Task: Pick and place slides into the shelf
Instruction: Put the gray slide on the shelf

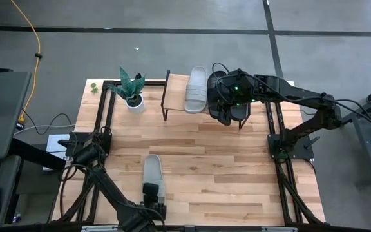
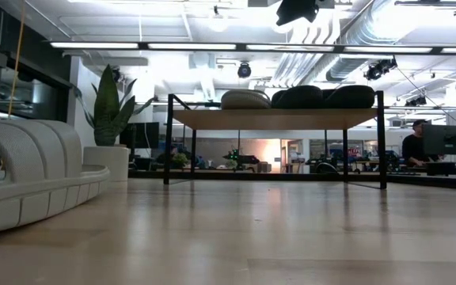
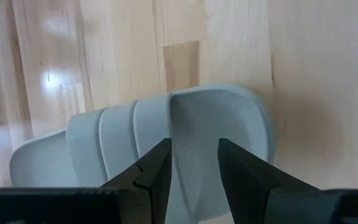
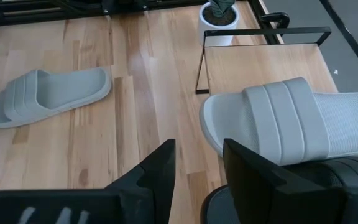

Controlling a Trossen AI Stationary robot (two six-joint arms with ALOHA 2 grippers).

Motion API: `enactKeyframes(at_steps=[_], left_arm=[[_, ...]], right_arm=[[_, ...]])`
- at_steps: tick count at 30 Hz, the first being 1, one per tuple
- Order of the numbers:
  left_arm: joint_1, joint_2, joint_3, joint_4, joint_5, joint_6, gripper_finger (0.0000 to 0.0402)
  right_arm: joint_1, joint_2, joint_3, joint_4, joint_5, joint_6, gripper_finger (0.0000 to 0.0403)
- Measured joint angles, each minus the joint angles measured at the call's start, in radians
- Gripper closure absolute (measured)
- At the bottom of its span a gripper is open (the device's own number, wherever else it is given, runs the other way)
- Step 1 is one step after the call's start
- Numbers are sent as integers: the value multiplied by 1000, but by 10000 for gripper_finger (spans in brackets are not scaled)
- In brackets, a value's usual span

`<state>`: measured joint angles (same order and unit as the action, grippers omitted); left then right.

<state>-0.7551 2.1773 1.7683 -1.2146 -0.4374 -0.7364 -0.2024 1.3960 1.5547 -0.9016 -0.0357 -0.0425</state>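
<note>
One pale grey-green slide [image 1: 153, 171] lies sole-down on the table near its near edge, and it also shows in the low view [image 2: 22, 178] and far off in the right wrist view [image 4: 48, 93]. My left gripper [image 1: 151, 192] is open above its strap end; no touch shows. The shelf [image 1: 172, 80] stands at the far edge. On its plank [image 2: 275, 119] rest the other pale slide [image 1: 196, 89] [image 2: 245, 99] [image 4: 284, 124] and two black slides [image 2: 299, 96] [image 2: 351, 96]. My right gripper [image 4: 197, 174] hovers open above the black slides [image 1: 227, 103].
A potted plant [image 1: 134, 95] [image 4: 219, 12] stands left of the shelf at the far edge. Bare wooden tabletop [image 1: 218, 161] stretches between the shelf and the near slide. Black frame rails [image 1: 279, 161] run along both sides of the table. A person sits in the room behind [image 2: 414, 146].
</note>
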Motion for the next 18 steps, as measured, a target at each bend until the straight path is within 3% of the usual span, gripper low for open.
enactKeyframes(at_steps=[5, 14, 18], left_arm=[[0, 0, 0, -10, 2, 16, 266], [2, 10, 0, -23, -37, 25, 176], [3, 40, 0, -16, -56, 26, 154]], right_arm=[[0, 0, 0, 0, -1, 0, 276], [0, 0, 0, 0, -2, 0, 276], [0, 0, 0, 0, -6, 1, 276]])
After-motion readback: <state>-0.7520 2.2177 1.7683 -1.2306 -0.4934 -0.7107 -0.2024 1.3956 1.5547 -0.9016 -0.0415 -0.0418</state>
